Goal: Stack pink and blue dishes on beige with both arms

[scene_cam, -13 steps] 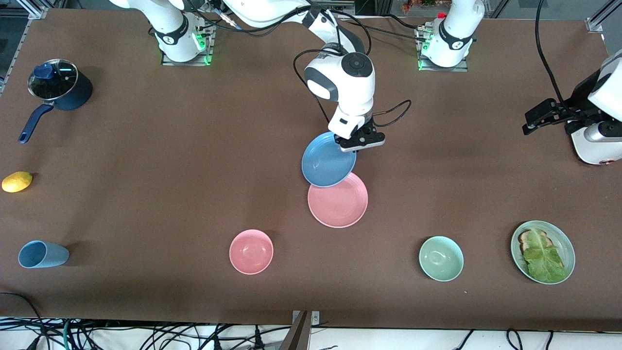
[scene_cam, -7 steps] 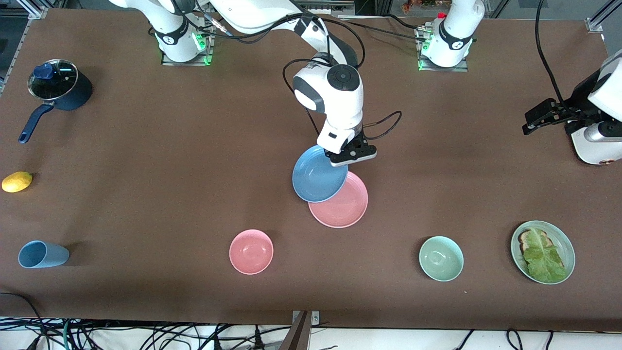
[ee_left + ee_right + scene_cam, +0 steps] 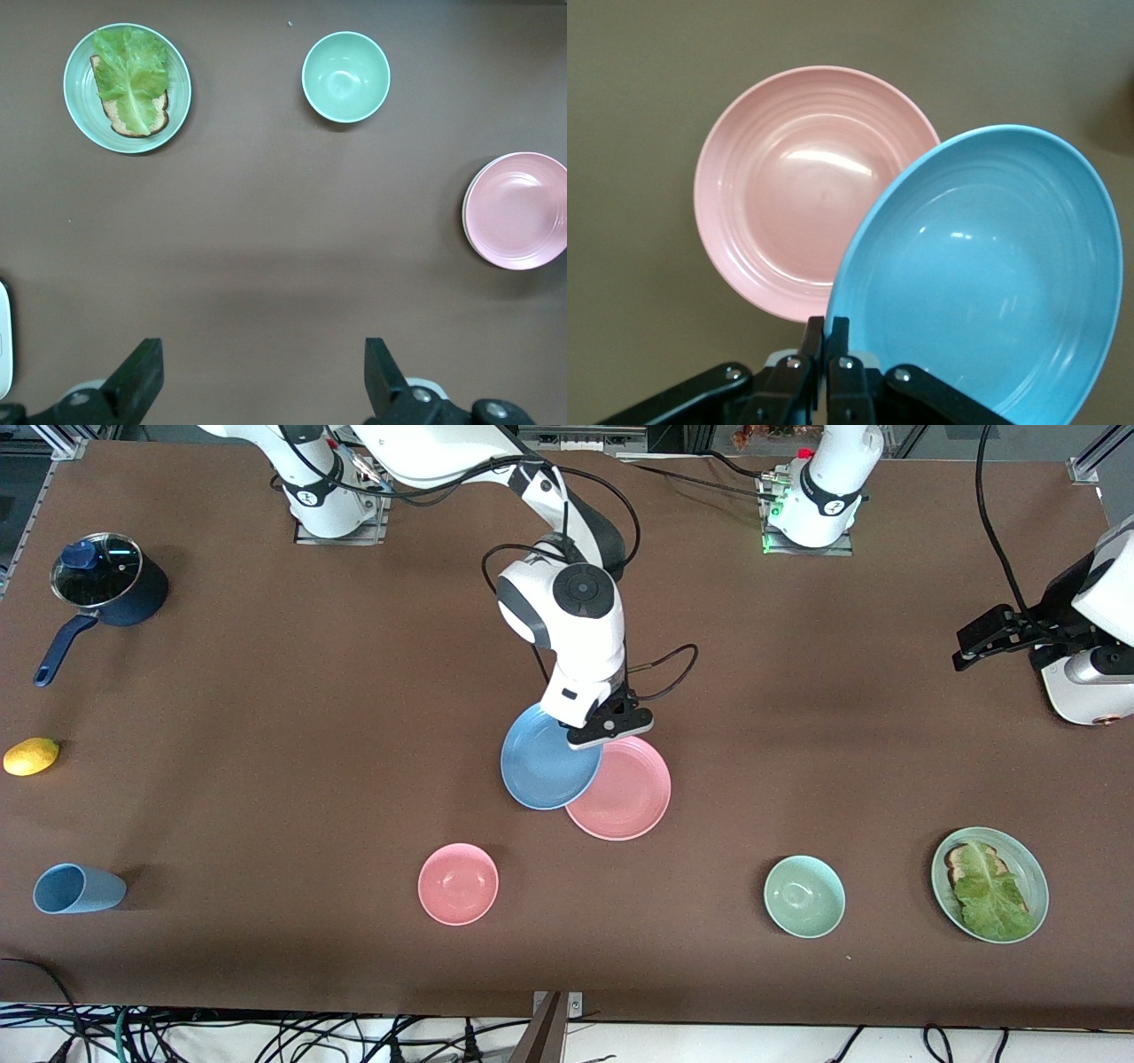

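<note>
While your right gripper [image 3: 609, 729] pinches the stiff, slick blue plate [image 3: 547, 769] by its rim, tilted over the pink plate [image 3: 623, 788] mid-table, expect it to swing; your left gripper [image 3: 982, 640] waits open.

This is a robotics lab rather than a home kitchen: two white arm bases [image 3: 332, 491] are bolted to a brown-covered counter [image 3: 266, 691] with aluminium framing [image 3: 1088, 465] at its corner and loose cables [image 3: 266, 1036] tangled below its edge, and kitchenware set out on it like props.
</note>
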Controlling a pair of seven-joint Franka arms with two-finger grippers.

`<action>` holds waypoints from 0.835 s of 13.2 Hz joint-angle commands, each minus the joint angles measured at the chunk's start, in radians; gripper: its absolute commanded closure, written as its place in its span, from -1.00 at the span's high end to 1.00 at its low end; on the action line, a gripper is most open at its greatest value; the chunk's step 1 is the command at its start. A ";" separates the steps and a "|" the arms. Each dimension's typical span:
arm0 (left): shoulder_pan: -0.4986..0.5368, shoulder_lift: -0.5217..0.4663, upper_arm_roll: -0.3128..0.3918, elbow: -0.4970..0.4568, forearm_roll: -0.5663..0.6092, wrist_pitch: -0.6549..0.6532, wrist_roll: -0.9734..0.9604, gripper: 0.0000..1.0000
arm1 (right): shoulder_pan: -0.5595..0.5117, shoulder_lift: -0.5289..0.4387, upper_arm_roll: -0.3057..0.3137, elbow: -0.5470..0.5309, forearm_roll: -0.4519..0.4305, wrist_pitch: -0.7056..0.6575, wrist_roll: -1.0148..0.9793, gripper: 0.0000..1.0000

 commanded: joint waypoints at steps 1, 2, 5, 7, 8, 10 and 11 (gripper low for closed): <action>0.000 0.010 0.001 0.028 -0.001 -0.021 0.019 1.00 | -0.059 -0.151 0.040 -0.207 0.017 0.000 -0.047 -1.00; 0.000 0.010 0.001 0.028 -0.001 -0.021 0.019 1.00 | -0.089 -0.203 0.040 -0.278 0.014 0.000 -0.050 -1.00; 0.000 0.012 0.001 0.028 -0.001 -0.021 0.019 1.00 | -0.181 -0.347 0.040 -0.436 0.013 -0.006 -0.142 -1.00; 0.000 0.012 0.001 0.027 -0.001 -0.021 0.019 1.00 | -0.261 -0.404 0.040 -0.516 0.010 -0.018 -0.235 -1.00; 0.000 0.012 0.001 0.028 -0.001 -0.021 0.019 1.00 | -0.299 -0.418 0.040 -0.552 0.002 -0.016 -0.266 -1.00; 0.000 0.012 0.001 0.028 -0.001 -0.021 0.019 1.00 | -0.370 -0.417 0.039 -0.591 -0.004 -0.012 -0.326 -1.00; -0.001 0.012 0.001 0.027 -0.001 -0.021 0.019 1.00 | -0.408 -0.408 0.039 -0.603 -0.010 -0.006 -0.356 -1.00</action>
